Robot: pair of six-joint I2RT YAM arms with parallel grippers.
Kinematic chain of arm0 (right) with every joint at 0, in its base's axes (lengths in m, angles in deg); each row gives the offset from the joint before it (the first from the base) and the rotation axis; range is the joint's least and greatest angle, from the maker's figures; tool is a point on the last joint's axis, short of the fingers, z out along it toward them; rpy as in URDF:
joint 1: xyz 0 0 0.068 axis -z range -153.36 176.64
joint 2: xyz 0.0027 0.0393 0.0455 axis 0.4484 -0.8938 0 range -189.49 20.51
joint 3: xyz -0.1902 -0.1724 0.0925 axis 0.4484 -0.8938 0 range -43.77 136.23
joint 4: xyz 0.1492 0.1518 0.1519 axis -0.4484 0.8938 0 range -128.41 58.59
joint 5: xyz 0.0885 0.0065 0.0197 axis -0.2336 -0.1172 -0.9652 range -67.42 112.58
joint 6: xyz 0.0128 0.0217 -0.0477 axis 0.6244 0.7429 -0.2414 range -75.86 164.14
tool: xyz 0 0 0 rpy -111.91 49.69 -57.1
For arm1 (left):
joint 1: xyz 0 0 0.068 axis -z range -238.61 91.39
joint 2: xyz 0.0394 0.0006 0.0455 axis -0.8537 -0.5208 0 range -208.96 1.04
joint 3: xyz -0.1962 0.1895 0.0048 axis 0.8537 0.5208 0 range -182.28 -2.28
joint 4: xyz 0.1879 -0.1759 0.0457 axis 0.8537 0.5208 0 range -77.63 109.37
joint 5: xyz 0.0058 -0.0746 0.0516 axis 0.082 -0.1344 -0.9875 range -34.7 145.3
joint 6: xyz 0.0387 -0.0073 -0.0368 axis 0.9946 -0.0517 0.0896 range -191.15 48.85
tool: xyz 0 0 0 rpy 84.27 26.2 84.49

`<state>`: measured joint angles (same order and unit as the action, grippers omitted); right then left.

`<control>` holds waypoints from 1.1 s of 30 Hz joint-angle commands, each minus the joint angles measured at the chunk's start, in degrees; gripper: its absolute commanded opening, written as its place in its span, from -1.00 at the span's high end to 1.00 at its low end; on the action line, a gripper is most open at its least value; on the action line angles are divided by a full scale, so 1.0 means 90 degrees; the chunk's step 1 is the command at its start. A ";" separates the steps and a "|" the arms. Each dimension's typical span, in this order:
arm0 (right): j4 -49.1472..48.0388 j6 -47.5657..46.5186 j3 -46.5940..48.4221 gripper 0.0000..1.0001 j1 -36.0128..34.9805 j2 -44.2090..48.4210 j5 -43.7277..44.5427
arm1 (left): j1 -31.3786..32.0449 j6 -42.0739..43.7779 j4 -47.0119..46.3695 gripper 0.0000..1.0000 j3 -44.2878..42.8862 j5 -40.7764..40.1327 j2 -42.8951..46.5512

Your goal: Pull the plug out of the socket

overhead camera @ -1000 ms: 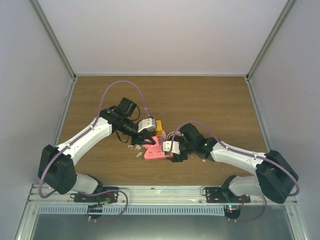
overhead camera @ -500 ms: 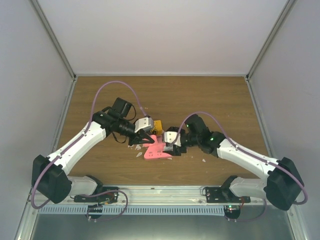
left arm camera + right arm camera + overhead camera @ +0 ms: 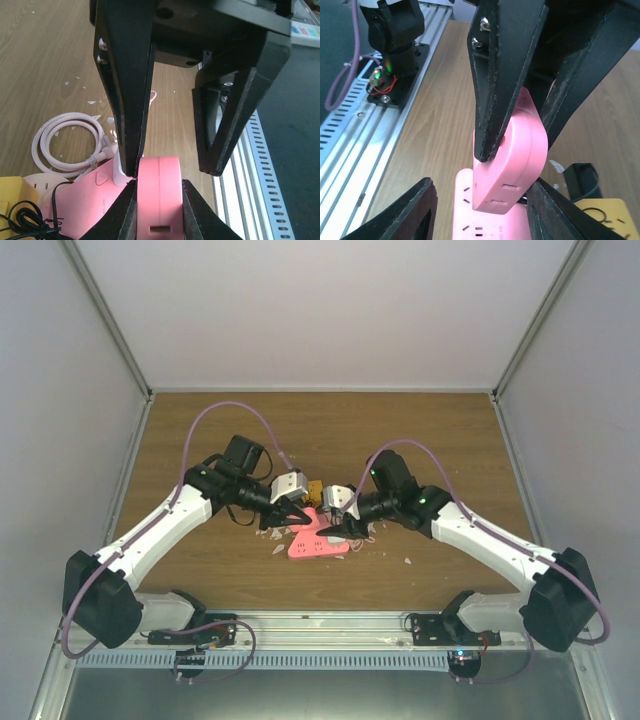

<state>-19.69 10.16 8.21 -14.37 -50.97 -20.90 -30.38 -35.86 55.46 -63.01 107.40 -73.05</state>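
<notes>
A flat pink socket strip (image 3: 312,545) lies on the wooden table, its outlets showing in the right wrist view (image 3: 470,220). A rounded pink plug (image 3: 520,145) stands tilted at the strip's far end. Whether it still sits in an outlet I cannot tell. My left gripper (image 3: 297,518) is shut on the plug (image 3: 159,210), one finger pressed on each flat side. My right gripper (image 3: 337,530) faces it from the other side. Its fingers (image 3: 125,100) straddle the plug with the jaws apart (image 3: 481,182). One finger lies close against the plug and the other stands well clear.
A yellow block (image 3: 316,488) with a black cord lies just behind the strip. A coiled pale pink cable (image 3: 60,140) rests beside it. White crumbs (image 3: 275,545) dot the wood. The metal base rail (image 3: 320,625) runs along the near edge, with grey walls on three sides.
My right arm lifted and swung in from the strip's near right side to face the left gripper over the plug, and its jaws narrowed. The left gripper kept its grip.
</notes>
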 commanded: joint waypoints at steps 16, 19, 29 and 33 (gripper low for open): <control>0.0195 0.0830 0.0505 0.41 0.0238 -0.0790 -0.1088 | -0.0041 -0.0250 -0.0658 0.96 0.0277 0.0234 0.0385; 0.0176 0.0873 0.0555 0.55 0.0267 -0.0815 -0.1134 | -0.0040 -0.0296 -0.0700 0.96 0.0316 0.0228 0.0413; 0.0046 0.1094 0.0373 0.99 0.0816 -0.0633 -0.1599 | -0.0903 -0.0186 -0.0531 -0.11 0.0307 0.0838 0.0632; -0.0029 0.1143 0.0280 0.99 0.1005 -0.0438 -0.1768 | -0.1178 -0.0253 -0.0638 -0.24 0.0528 0.1046 0.0913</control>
<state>-18.80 19.59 11.58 -6.66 -57.59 -32.97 -39.41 -38.16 51.11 -60.21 112.40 -68.04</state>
